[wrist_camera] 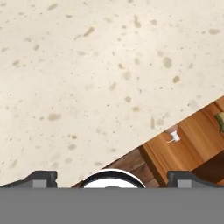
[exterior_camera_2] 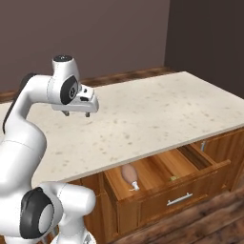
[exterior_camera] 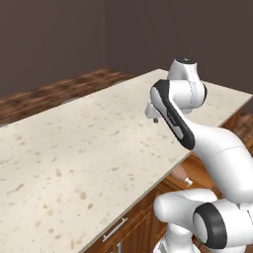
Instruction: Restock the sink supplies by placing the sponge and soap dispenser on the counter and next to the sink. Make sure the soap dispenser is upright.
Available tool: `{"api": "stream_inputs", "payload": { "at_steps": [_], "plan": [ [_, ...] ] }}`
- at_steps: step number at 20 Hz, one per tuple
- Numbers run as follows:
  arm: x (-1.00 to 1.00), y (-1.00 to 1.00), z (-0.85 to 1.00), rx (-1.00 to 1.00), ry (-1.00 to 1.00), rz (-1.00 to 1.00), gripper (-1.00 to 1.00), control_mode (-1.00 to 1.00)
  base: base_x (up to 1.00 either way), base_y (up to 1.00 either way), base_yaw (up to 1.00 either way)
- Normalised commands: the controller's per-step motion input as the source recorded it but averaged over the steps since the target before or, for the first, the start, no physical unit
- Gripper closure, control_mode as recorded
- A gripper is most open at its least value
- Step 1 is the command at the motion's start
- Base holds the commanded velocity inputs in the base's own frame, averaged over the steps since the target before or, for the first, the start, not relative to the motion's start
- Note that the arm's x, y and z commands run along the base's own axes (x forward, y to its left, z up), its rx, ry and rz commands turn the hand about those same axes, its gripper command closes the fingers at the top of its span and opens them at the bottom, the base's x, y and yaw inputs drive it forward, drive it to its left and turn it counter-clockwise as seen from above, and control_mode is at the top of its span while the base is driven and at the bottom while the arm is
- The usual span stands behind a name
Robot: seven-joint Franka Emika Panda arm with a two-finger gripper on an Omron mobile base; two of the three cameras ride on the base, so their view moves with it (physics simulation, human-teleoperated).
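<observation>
The soap dispenser (exterior_camera_2: 128, 174), a reddish-brown bottle with a pale pump, lies on its side in an open wooden drawer (exterior_camera_2: 190, 164) under the counter (exterior_camera_2: 152, 114). In the hand view only the soap dispenser's pump tip (wrist_camera: 174, 137) pokes out past the counter (wrist_camera: 87, 65) edge. The yellow-green sponge (wrist_camera: 219, 119) lies in the same drawer, further right; in the right base view the sponge (exterior_camera_2: 172, 178) is a tiny speck. My gripper (exterior_camera_2: 76, 114) hangs open and empty above the counter near its front edge, pointing down. The hand view shows the gripper (wrist_camera: 112, 177) with its tips wide apart. The sink is out of view.
The beige speckled counter (exterior_camera: 74, 148) stretches far to the left and back. The open drawer juts out from the brown cabinets below the front edge, to the arm's right. A closed drawer front with a metal handle (exterior_camera: 114, 229) sits lower left.
</observation>
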Motion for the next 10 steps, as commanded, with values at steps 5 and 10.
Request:
{"api": "stream_inputs", "payload": {
  "at_steps": [5, 10],
  "plan": [
    [0.01, -0.70, -0.38, 0.17, 0.17, 0.00, -1.00, -1.00, 0.00, 0.00, 0.00],
    [-0.10, -1.00, -0.81, 0.33, 0.04, 0.00, -1.00, -1.00, 0.00, 0.00, 0.00]
  ]
}}
